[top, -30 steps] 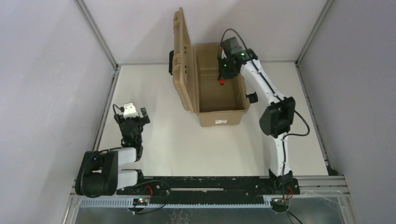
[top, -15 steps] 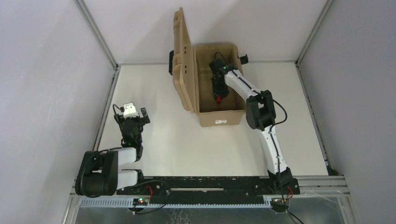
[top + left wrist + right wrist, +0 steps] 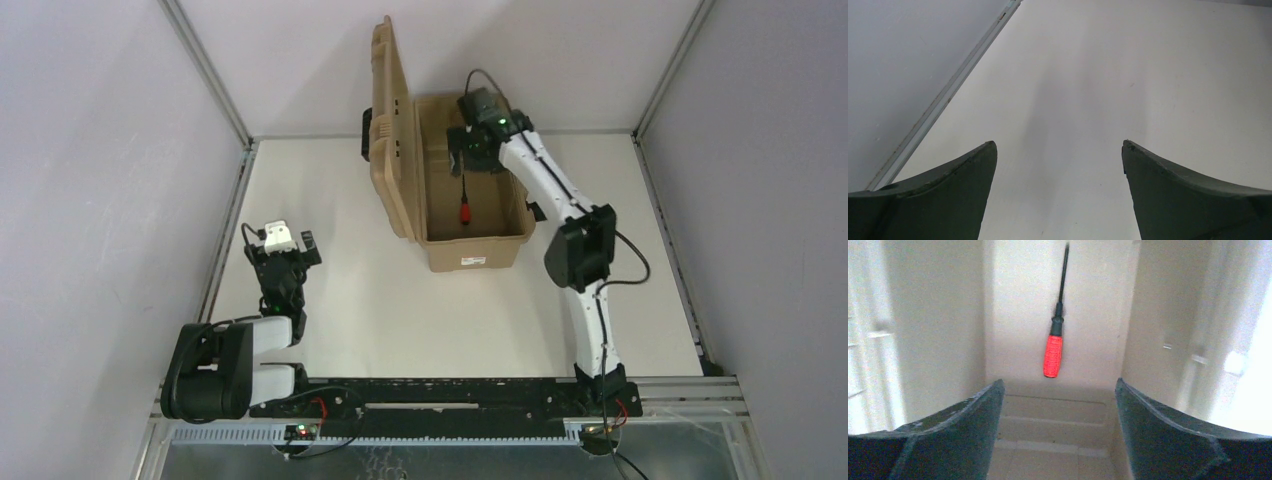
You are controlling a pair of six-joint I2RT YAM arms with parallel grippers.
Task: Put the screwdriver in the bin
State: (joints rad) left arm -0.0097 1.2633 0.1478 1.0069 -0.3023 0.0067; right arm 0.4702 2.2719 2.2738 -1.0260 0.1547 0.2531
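Screwdriver, top view: small red-handled screwdriver [image 3: 463,203] with thin black shaft, flat on the floor of the large tan plastic bin [image 3: 475,253], lid standing open.
Right gripper, top view: right gripper [image 3: 464,160] above the bin's far end, apart from the tool.
Left wrist: left gripper [image 3: 1058,145] spread wide, empty, over white table [image 3: 1108,75].
Right wrist: fingers [image 3: 948,435] parted, nothing held; screwdriver [image 3: 1058,317] loose below, handle nearest.

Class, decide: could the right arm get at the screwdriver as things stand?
Probably yes: the right end effector hangs open over the open bin, with nothing between it and the screwdriver.
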